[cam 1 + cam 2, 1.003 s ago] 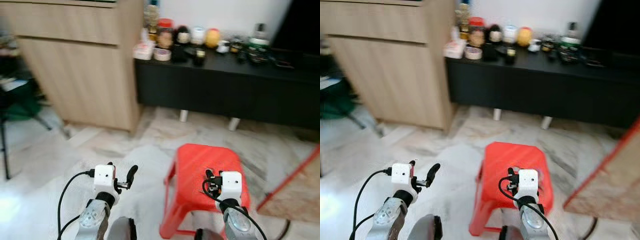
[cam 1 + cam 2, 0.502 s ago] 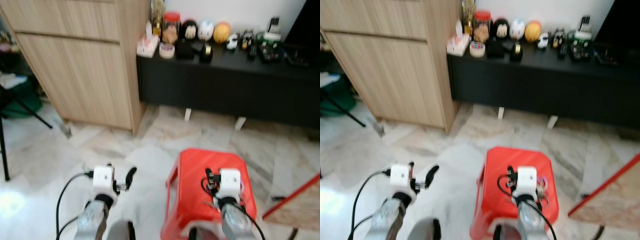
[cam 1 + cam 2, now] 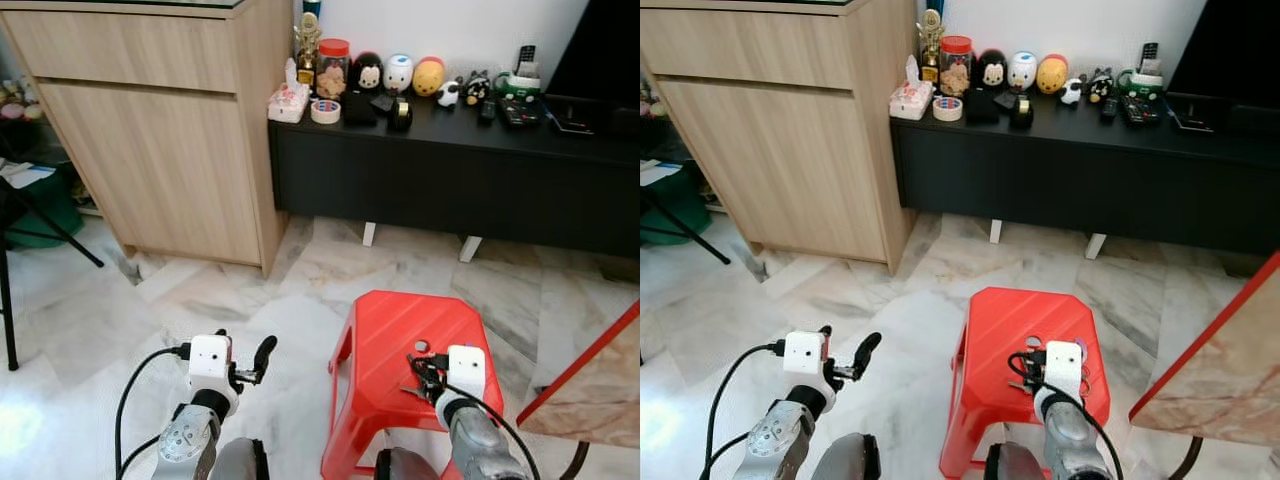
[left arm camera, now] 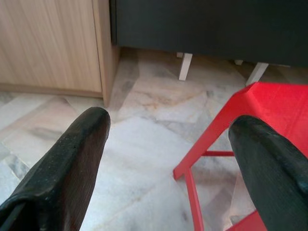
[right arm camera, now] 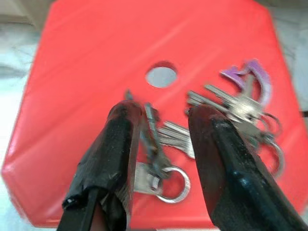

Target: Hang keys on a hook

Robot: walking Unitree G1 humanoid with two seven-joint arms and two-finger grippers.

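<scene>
A red plastic stool [image 3: 415,345] stands on the pale marbled floor [image 3: 200,300], with a round hole in its seat. Behind it, a long black low cabinet [image 3: 450,170] carries a jar [image 3: 331,68], a roll of tape [image 3: 324,110] and 3 round toy figures [image 3: 398,73]. A light wooden cupboard [image 3: 160,130] stands just beside the black cabinet.

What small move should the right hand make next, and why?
Probably close the fingers. The right hand is low over the red stool, open, with its fingers either side of part of the keys that lie on the seat. The keys are not yet gripped.
</scene>
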